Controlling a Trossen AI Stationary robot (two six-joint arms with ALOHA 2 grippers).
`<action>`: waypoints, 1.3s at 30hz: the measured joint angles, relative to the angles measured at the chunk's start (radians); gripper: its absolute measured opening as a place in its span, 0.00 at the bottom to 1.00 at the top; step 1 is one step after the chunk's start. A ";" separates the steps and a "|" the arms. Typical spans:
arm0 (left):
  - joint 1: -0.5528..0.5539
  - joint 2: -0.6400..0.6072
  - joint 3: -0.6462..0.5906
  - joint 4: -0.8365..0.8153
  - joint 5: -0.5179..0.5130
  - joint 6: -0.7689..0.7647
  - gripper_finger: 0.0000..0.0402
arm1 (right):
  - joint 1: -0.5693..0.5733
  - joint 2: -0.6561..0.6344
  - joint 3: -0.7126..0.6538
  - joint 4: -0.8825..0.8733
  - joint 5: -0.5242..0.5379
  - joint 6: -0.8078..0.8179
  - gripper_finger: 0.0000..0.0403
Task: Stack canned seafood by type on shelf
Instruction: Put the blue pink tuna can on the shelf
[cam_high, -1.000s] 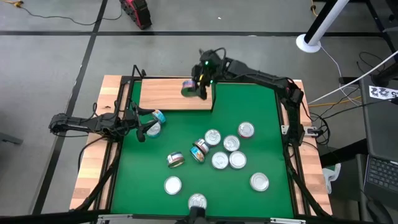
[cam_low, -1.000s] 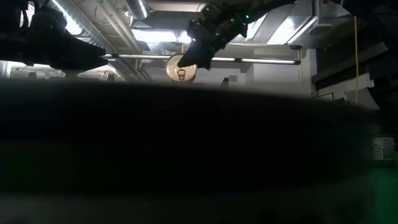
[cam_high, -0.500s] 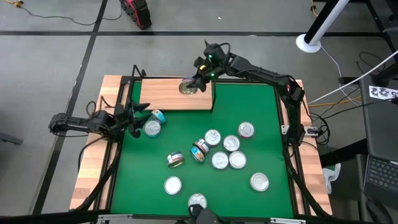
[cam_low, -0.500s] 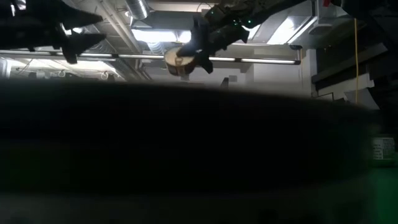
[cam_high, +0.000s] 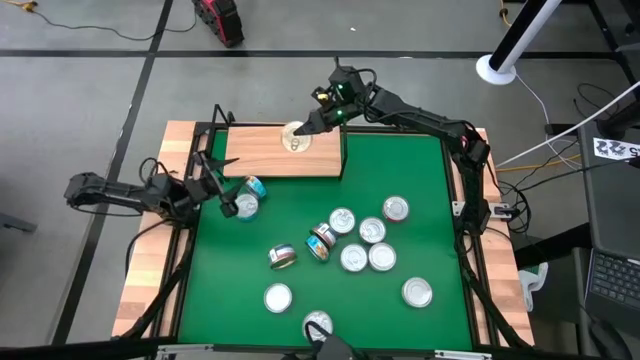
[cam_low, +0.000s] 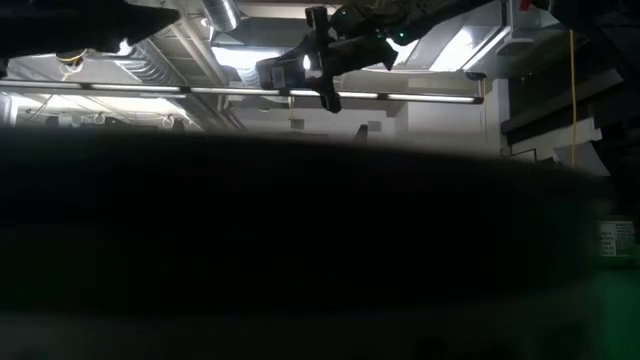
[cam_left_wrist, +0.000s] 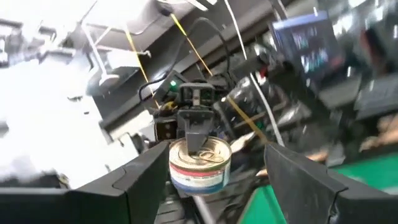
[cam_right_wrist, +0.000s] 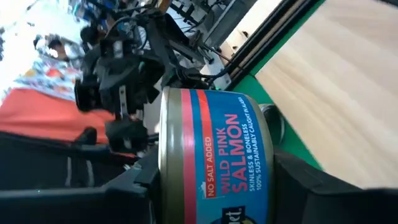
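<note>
Overhead, a green mat (cam_high: 400, 180) covers a wooden table (cam_high: 140, 290) standing on a grey floor, with a red-and-black object (cam_high: 220, 18) lying beyond it and a white pole base (cam_high: 497, 68) off to the right. The shelf (cam_high: 260, 155) lies along the mat's far edge. The right gripper (cam_high: 300, 132) is over the shelf, its fingers closed on a salmon tin (cam_right_wrist: 214, 152) whose blue and red label reads "NO SALT ADDED", "WILD PINK SALMON" and "100% SUSTAINABLY CAUGHT ALASKA". The left gripper (cam_high: 225, 195) sits at the mat's left edge with its fingers spread, holding nothing, just beside two teal-labelled tins (cam_high: 248, 195). Loose tins (cam_high: 362, 240) are scattered mid-mat. From table height, ceiling pipes (cam_low: 330, 96) and lights show.
</note>
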 joint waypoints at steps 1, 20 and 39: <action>0.000 0.037 0.019 0.000 0.000 0.044 0.65 | 0.000 0.000 0.000 -0.002 0.000 0.027 0.46; 0.000 0.762 0.329 0.107 -0.168 0.840 0.65 | 0.000 0.000 0.000 -0.006 -0.034 0.249 0.48; 0.139 0.868 0.354 0.257 -0.181 1.012 0.65 | 0.001 0.000 0.000 -0.010 -0.069 0.297 0.48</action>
